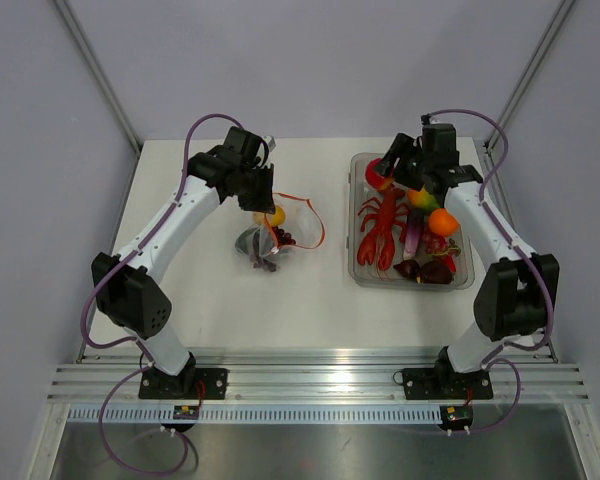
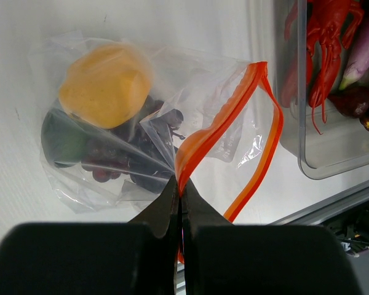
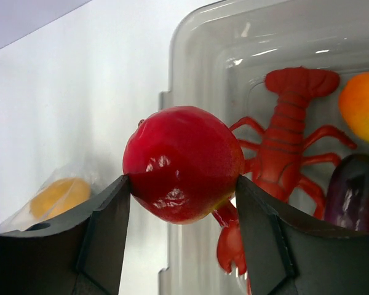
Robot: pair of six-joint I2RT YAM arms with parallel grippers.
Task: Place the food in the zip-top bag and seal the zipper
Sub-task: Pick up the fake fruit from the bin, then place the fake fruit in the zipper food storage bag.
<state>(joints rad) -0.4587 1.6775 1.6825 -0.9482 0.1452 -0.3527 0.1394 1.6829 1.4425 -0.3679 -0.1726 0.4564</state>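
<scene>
The zip-top bag (image 1: 272, 237) lies on the white table left of centre, holding a yellow-orange fruit (image 2: 104, 85), a green piece and dark grapes (image 2: 132, 166). Its red-orange zipper (image 2: 261, 129) loops open. My left gripper (image 2: 181, 188) is shut on the zipper strip at the bag's mouth. My right gripper (image 3: 183, 184) is shut on a red apple-like fruit (image 3: 181, 163) and holds it above the left end of the clear tub (image 1: 358, 270); it also shows in the top view (image 1: 378, 176).
The rigid clear tub holds a red toy lobster (image 1: 383, 228), an orange fruit (image 1: 441, 222), a purple eggplant (image 1: 413, 232) and dark red pieces. The table's metal rail (image 1: 310, 385) runs along the near edge. Grey walls surround the table.
</scene>
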